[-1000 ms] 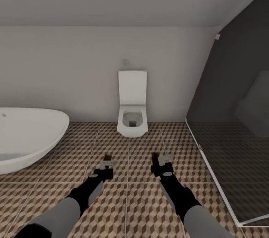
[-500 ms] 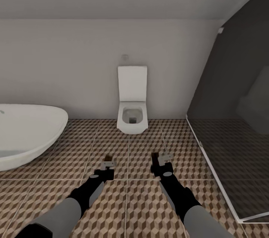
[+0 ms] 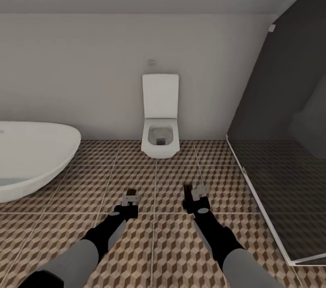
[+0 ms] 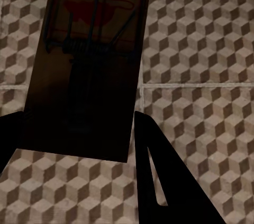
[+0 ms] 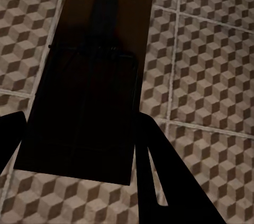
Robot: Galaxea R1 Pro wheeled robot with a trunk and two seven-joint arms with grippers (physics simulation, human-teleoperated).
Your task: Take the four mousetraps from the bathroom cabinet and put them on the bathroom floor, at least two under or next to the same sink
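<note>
Both arms reach forward over the cube-patterned bathroom floor (image 3: 154, 252). My left gripper (image 3: 131, 197) is shut on a brown mousetrap (image 3: 131, 192); in the left wrist view that mousetrap (image 4: 90, 60) shows its dark wire and reddish spot between the dark fingers (image 4: 159, 182). My right gripper (image 3: 194, 192) is shut on a second mousetrap (image 3: 187, 189), seen in the right wrist view as a dark board (image 5: 87, 81) held above the tiles. The cabinet and the bathroom sink are out of view.
A white toilet (image 3: 159, 118) stands against the far wall straight ahead. An oval white bathtub (image 3: 31, 156) fills the left side. A dark glass shower enclosure (image 3: 280, 152) with a pale floor rail bounds the right. Open tile lies between them.
The whole view has tilted slightly, so toilet, tub and wall sit higher in the picture. Both grippers keep their mousetraps in the same pose.
</note>
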